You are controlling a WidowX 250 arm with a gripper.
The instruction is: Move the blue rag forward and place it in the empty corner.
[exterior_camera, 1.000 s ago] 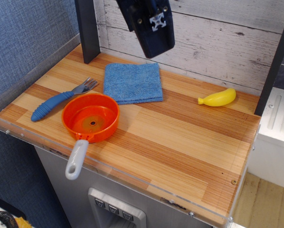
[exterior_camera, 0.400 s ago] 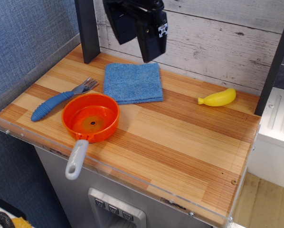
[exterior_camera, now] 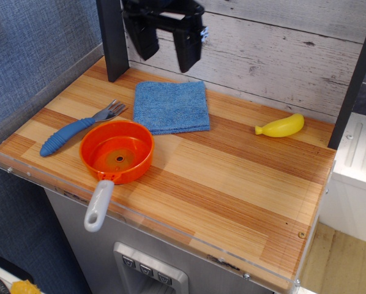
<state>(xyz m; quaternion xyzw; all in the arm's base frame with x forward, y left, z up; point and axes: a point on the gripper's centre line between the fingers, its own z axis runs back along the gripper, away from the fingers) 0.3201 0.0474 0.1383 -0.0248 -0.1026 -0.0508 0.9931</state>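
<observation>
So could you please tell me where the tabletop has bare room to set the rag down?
The widest bare patch runs from the orange pan and blue rag across to the right rim, in front of the yellow banana, including the near-right corner with its small hole. The left end is crowded: fork, pan and rag sit close together, with the open gripper above the rag.

The tabletop (exterior_camera: 220,177) was striped wood, light and reddish bands under a smooth, faintly glossy finish, edged by a clear plastic rim (exterior_camera: 140,214). The blue rag (exterior_camera: 171,106) was nubby terry cloth — matt and rough-looking. The orange pan (exterior_camera: 117,150) looked like glossy plastic, its handle a smoother pale grey. The fork (exterior_camera: 79,127) had a ribbed blue handle and dull metal-looking tines. The banana (exterior_camera: 281,126) was shiny yellow plastic. The gripper (exterior_camera: 164,46) was matt black — hard-surfaced. The back wall (exterior_camera: 281,55) showed weathered, whitewashed planks.
</observation>
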